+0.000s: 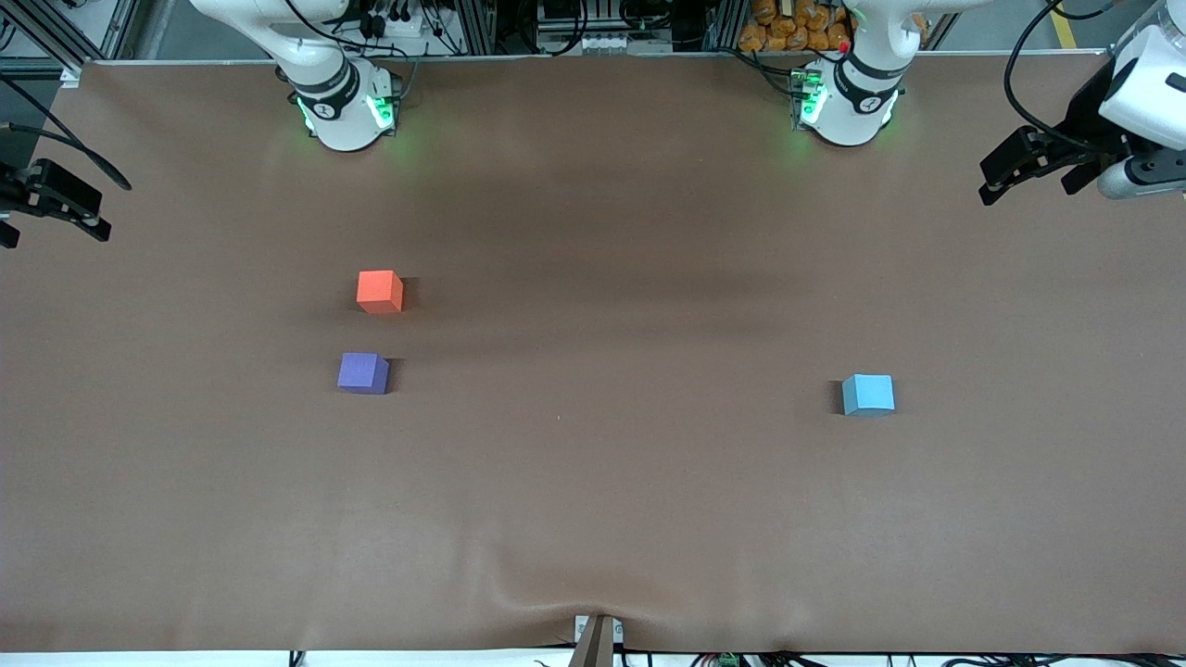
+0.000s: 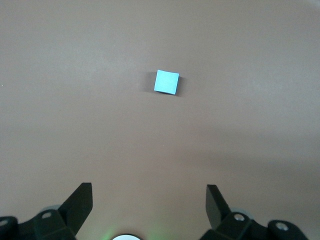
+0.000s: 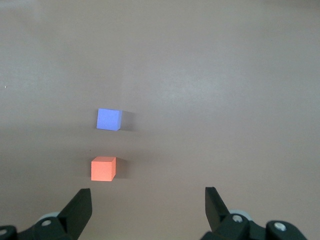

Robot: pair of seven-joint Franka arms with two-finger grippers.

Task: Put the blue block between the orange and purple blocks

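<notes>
The light sky-blue block (image 1: 868,395) sits on the brown table toward the left arm's end; it also shows in the left wrist view (image 2: 166,81). The orange block (image 1: 380,291) and the purple block (image 1: 363,372) sit toward the right arm's end with a small gap between them, the purple one nearer the front camera. Both show in the right wrist view, orange (image 3: 103,168) and purple (image 3: 109,119). My left gripper (image 1: 1028,185) (image 2: 148,190) is open and empty, up over its end of the table. My right gripper (image 1: 51,232) (image 3: 147,192) is open and empty, up over its end.
The brown table cover (image 1: 593,482) has a raised fold at the middle of its near edge (image 1: 593,607). The two arm bases (image 1: 345,106) (image 1: 845,102) stand along the table's top edge.
</notes>
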